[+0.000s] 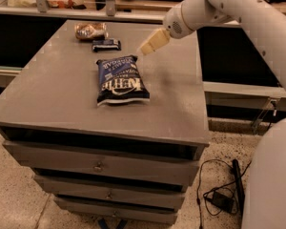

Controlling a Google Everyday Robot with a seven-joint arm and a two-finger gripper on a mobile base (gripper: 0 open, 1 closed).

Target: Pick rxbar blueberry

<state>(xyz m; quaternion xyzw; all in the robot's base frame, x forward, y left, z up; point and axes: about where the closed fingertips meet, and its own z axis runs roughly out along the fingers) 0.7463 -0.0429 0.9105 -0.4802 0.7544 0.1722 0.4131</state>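
Grey counter (52, 89) with drawers (100, 166) underneath. The rxbar blueberry (106, 45) lies flat near the far edge of the counter, a small dark navy bar with pale lettering, long side running left-right. Touching or just beside it on the far side is a shiny brownish-gold can on its side. Nearer the camera, close to the bar but apart from it, is a big blue-and-white chip bag (120, 79), lying flat at mid-counter with its print upside down to the camera. The white arm (238, 8) comes in from the upper right and slopes down-left. The cream-coloured claw (144, 49) hangs above the counter, to the right of the bar and past the bag's far right corner, tip pointing down-left toward the bar. It touches nothing and holds nothing. Cannot tell if the claw is spread or pressed together; it reads as one wedge from this angle. On the speckled floor at right are a black cable and adapter (221, 200), beside the white robot base (271, 185).
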